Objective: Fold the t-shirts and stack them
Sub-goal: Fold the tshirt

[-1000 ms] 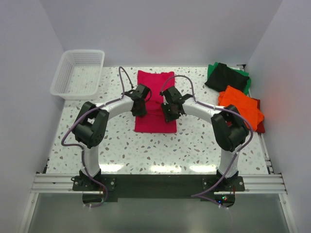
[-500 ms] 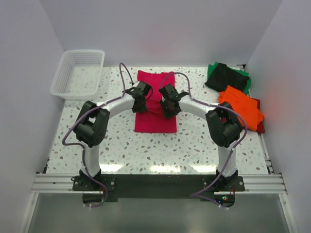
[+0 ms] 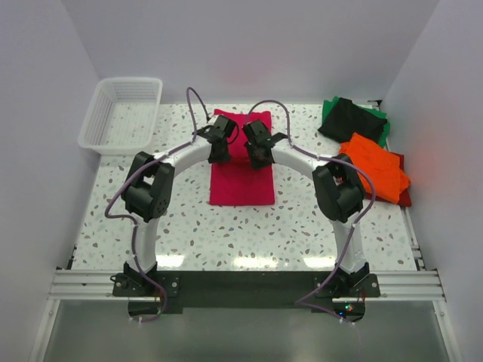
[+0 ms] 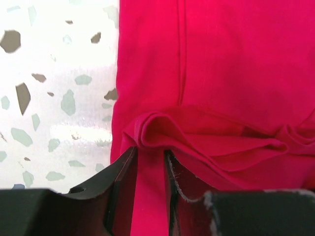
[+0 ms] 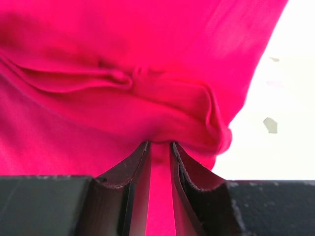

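Left gripper (image 4: 150, 153): jaws narrow, by the left folded edge of the crimson-pink t-shirt (image 3: 241, 185).
Right gripper (image 5: 159, 146): jaws narrow, by its right folded edge.
T-shirt position: centre of speckled table (image 3: 189, 222).

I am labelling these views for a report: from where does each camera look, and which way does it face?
Top external: above and behind the bases, looking down at the speckled white table; left arm and right arm show whole, bent over the crimson-pink cloth t-shirt.
Left wrist: on the left wrist, looking along the left gripper, part open by a fold at the t-shirt's left edge.
Right wrist: on the right wrist, looking along the right gripper, part open by a fold at its right edge.
Shared: all three show that t-shirt.
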`<state>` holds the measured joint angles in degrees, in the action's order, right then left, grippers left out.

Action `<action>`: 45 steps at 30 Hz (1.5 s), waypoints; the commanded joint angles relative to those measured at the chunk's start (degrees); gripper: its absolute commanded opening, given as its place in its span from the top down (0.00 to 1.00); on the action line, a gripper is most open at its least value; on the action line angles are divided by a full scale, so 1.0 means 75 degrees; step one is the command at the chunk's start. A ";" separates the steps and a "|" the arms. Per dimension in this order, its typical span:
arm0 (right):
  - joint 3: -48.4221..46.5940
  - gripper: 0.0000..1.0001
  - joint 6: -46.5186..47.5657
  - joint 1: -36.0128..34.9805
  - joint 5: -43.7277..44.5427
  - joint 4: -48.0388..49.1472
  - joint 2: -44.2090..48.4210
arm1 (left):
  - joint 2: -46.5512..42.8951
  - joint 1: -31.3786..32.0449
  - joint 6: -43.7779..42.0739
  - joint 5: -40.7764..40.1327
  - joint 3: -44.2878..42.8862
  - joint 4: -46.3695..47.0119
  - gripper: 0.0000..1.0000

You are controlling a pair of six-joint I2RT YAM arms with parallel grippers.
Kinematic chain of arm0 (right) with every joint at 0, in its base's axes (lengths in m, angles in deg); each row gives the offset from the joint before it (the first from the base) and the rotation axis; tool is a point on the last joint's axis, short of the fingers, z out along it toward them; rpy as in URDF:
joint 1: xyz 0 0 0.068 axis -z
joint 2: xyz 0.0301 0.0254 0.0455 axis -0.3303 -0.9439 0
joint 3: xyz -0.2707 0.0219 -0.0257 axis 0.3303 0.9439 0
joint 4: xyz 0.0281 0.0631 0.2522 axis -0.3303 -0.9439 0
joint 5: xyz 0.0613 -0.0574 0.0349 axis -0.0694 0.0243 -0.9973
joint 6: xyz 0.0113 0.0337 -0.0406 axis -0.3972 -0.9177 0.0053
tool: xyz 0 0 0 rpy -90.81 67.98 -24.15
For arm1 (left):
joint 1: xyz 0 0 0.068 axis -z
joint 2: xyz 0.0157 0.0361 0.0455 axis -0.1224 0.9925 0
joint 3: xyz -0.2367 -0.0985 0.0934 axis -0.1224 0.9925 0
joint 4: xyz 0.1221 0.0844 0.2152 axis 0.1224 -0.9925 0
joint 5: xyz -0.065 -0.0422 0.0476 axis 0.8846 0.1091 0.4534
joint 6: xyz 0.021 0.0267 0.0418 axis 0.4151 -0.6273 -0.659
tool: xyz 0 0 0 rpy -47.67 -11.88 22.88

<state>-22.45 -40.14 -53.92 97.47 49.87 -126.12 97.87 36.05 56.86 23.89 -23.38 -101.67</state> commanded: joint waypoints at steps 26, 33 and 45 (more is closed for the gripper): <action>0.0813 0.51 -0.0441 0.0973 -0.0432 -0.0336 0.1796 | -0.2040 -0.0376 -0.0562 0.0816 0.1582 -0.0050 0.41; 0.2969 0.50 -0.0781 0.0961 -0.1697 0.0355 0.3225 | -0.3447 -0.0400 -0.0199 0.1893 0.3660 0.1074 0.36; 0.5513 0.42 -0.1449 0.0962 -0.3104 0.2275 0.4457 | -0.4478 -0.0517 0.0433 0.3149 0.5898 0.2843 0.35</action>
<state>16.04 -48.09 -46.56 78.50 57.70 -95.50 67.40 33.14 57.10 44.09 17.08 -89.32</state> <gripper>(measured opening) 0.589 0.673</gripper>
